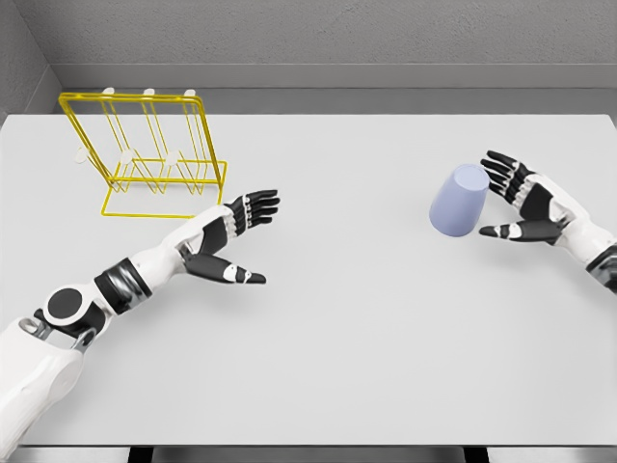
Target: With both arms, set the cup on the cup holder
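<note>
Rack (145, 154) far from cup (458, 201); table (386, 338) between.

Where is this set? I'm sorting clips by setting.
Likely a simulated tabletop test room: a bare white table, plain grey walls, and only a yellow wire rack and a cup.

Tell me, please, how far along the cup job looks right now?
Early. Nothing is done yet: the cup stands upside down on the table, far from the yellow holder at the back left. In hand: the right hand is open beside the cup, not gripping it. The left hand is open near the holder. Left: grasp, carry across, place on the holder.
</note>
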`<move>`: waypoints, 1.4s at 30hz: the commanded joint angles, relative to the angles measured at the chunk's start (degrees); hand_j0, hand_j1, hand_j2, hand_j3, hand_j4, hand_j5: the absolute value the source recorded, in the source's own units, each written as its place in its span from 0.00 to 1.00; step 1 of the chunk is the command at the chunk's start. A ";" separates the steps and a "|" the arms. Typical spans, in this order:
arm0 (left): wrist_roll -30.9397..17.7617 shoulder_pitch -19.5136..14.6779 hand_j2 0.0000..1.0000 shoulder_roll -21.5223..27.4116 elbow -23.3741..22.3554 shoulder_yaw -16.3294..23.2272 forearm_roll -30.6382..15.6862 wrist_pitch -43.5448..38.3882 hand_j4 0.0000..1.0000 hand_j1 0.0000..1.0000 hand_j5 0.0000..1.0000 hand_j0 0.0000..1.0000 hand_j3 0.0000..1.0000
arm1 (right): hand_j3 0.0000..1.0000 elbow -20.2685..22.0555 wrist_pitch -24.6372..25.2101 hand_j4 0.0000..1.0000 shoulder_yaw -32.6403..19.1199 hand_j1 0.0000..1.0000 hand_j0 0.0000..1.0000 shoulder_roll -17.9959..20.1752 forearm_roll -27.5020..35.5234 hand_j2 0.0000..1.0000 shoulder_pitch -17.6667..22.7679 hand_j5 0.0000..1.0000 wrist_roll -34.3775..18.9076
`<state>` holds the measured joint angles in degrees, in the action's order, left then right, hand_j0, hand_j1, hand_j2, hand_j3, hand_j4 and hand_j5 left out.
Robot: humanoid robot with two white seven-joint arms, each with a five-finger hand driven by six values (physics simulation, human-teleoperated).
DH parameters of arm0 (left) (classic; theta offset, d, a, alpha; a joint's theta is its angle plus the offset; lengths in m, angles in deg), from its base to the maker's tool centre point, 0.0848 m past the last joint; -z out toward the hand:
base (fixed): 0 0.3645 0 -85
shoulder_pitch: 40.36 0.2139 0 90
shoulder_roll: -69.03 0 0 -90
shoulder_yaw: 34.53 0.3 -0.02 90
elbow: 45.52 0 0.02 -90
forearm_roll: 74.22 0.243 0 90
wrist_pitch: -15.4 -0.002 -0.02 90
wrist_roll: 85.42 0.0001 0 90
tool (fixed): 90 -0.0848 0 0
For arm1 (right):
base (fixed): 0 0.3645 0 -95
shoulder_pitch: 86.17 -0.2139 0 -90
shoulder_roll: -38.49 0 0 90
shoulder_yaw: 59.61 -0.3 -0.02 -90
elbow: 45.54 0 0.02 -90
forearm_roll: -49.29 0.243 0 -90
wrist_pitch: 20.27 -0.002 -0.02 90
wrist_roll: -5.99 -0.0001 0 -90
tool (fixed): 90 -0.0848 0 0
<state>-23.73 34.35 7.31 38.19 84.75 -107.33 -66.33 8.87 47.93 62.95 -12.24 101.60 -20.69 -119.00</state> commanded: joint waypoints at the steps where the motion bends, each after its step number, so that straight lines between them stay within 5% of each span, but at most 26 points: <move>1: 0.01 0.00 1.00 0.01 -0.21 -0.01 -0.38 0.08 1.00 1.00 1.00 1.00 1.00 | 1.00 -0.27 0.00 1.00 -0.83 1.00 1.00 -1.22 -1.33 1.00 0.00 1.00 -0.01; 35: 0.01 0.09 1.00 -2.01 -3.38 -0.19 -0.38 2.45 1.00 1.00 1.00 1.00 1.00 | 1.00 -4.40 0.09 1.00 -0.92 1.00 1.00 -7.11 -5.55 1.00 -3.25 1.00 -0.01; 42: 0.01 0.09 1.00 -1.92 -3.38 -0.27 -0.38 2.45 1.00 1.00 1.00 1.00 1.00 | 0.88 -5.37 0.09 0.88 -0.92 0.88 0.88 -7.29 -5.55 0.88 -3.25 0.88 -0.01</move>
<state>-23.71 34.44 5.34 34.74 84.53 -107.38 -63.89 3.93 48.04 61.82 -19.47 96.40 -23.95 -118.96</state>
